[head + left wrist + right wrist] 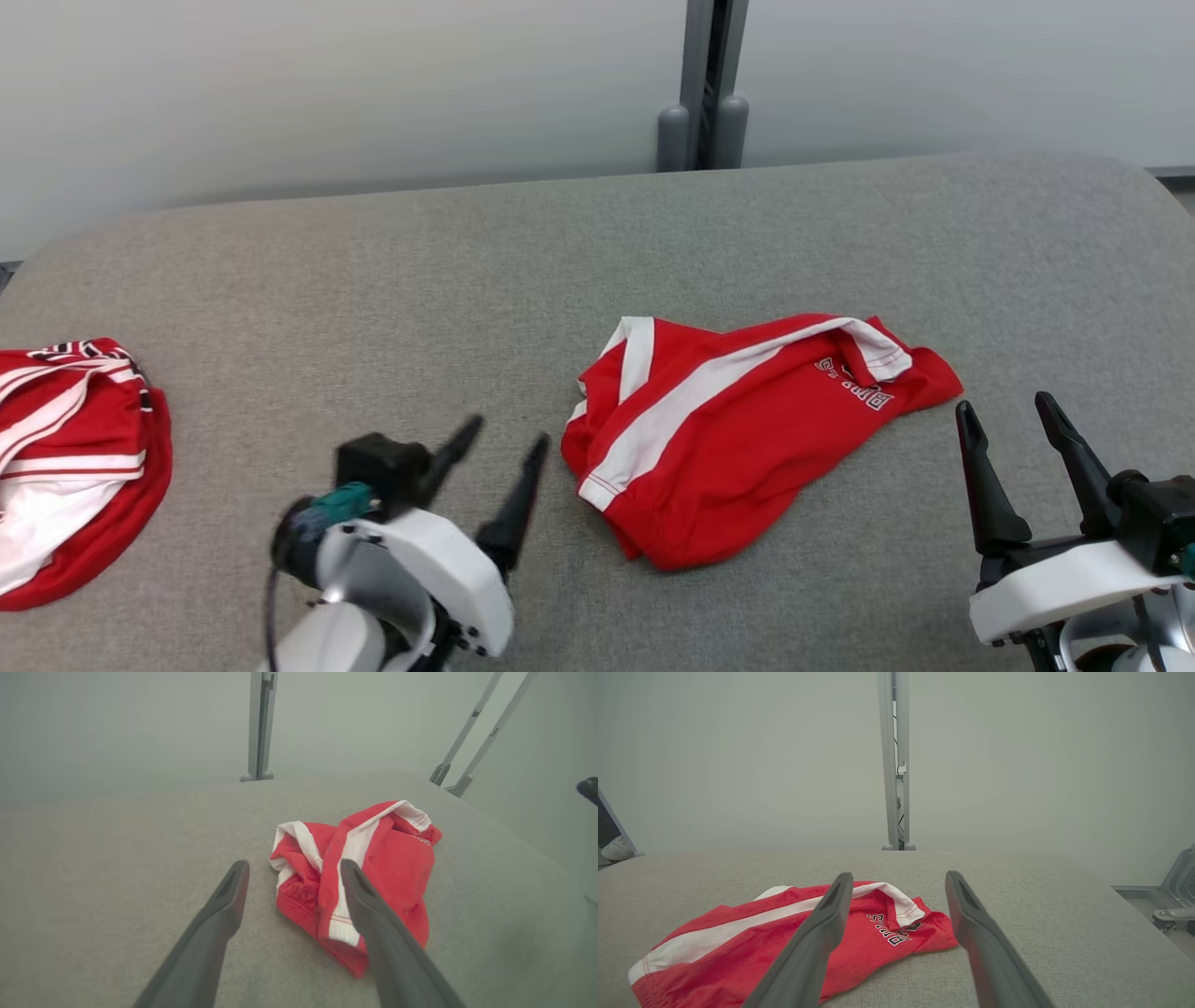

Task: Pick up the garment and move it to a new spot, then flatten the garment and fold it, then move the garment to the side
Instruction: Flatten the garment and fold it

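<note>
1. The grey cloth-covered bench (pixel 373 280) carried everything. Broad bare room lay behind the garment toward the far edge, and more in the gap on its left.
2. The garment (pixel 728 439), red shorts with a white stripe, lay crumpled a little right of the bench's middle. Its long axis ran from a hemmed end at the near left to a lettered end at the far right.
3. A second red-and-white garment (pixel 65 467) sat at the bench's left edge, well apart from the first.
4. The left gripper (pixel 509 431) had its jaws spread wide and empty. It pointed at the near-left hem and stood just beside it. Its fingertips were clear of the cloth.
5. The right gripper (pixel 1004 403) was likewise released, holding nothing. It stood just beside the lettered far-right corner, fingers aimed past it.
6. Each arm faced one end of the long axis, and neither looked clearly nearer. The pickup probably turned on each gripper taking its own end, with the bare cloth behind or to the left as the likely new spot.
</note>
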Controlling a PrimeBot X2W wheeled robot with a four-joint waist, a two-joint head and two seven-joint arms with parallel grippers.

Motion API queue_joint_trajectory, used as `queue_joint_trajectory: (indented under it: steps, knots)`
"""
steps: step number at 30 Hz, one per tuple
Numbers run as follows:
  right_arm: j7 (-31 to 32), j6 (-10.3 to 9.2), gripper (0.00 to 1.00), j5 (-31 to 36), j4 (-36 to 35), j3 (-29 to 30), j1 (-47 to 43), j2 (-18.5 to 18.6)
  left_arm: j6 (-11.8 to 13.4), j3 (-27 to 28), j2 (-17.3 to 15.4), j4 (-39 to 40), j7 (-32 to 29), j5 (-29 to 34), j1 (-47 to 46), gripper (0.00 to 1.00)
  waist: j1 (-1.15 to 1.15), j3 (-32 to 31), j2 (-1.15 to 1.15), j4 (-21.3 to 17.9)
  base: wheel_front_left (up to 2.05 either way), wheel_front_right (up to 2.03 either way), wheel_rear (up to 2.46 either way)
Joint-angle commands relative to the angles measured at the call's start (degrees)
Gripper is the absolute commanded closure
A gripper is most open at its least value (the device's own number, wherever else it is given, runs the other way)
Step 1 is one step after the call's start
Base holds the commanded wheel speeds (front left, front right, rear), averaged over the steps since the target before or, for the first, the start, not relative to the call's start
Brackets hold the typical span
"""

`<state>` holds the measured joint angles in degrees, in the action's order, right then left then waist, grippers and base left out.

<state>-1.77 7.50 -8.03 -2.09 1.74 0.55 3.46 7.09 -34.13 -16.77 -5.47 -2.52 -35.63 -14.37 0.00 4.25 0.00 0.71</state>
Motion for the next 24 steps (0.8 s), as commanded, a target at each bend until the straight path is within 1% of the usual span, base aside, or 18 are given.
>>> queue_joint_trajectory:
  steps: [1,6,16,17,18,19,24]
  knots:
    - [-0.37,-0.02,0.00,-0.12,0.29,0.18,0.53,0.07,-0.76,-0.51,0.24,-0.74,-1.10,-1.04,-0.34,0.00,0.00,0.73,0.00,-0.72,0.00,0.00,0.00]
    - [-0.78,-0.02,0.00,-0.34,0.94,-0.16,1.42,-0.14,-3.46,-2.79,2.23,-2.92,-5.11,-4.42,-0.29,0.00,0.00,2.14,0.00,-1.84,0.00,0.00,0.00]
    - [-1.69,-0.02,0.00,-0.65,2.32,-0.90,3.41,-0.35,-6.97,-3.24,3.35,-7.99,-7.08,-7.41,-3.11,0.00,0.00,4.76,0.00,-3.78,0.00,0.00,0.00]
    - [-1.77,-0.02,0.00,-0.68,2.39,-0.84,3.55,-0.35,-7.34,-3.38,3.34,-8.44,-7.34,-7.48,-3.43,0.17,0.00,4.92,0.00,-3.91,0.00,0.00,0.00]
    - [-1.85,-0.02,0.00,-0.78,2.48,-0.75,3.67,-0.37,-7.72,-3.48,3.34,-8.86,-7.46,-7.71,-3.69,0.74,0.00,5.12,0.00,-4.02,0.00,0.00,0.00]
    - [-1.92,-0.02,0.00,-0.77,2.63,-0.55,3.78,-0.39,-8.03,-3.47,3.40,-9.15,-7.54,-7.92,-3.91,1.00,0.00,5.25,0.00,-4.08,0.00,0.00,0.00]
    - [-1.31,-0.02,0.00,0.20,3.42,0.16,4.91,-0.41,-8.06,-3.35,2.85,-9.56,-6.50,-6.99,-4.71,1.00,0.00,5.85,0.00,-4.09,0.00,0.00,0.00]
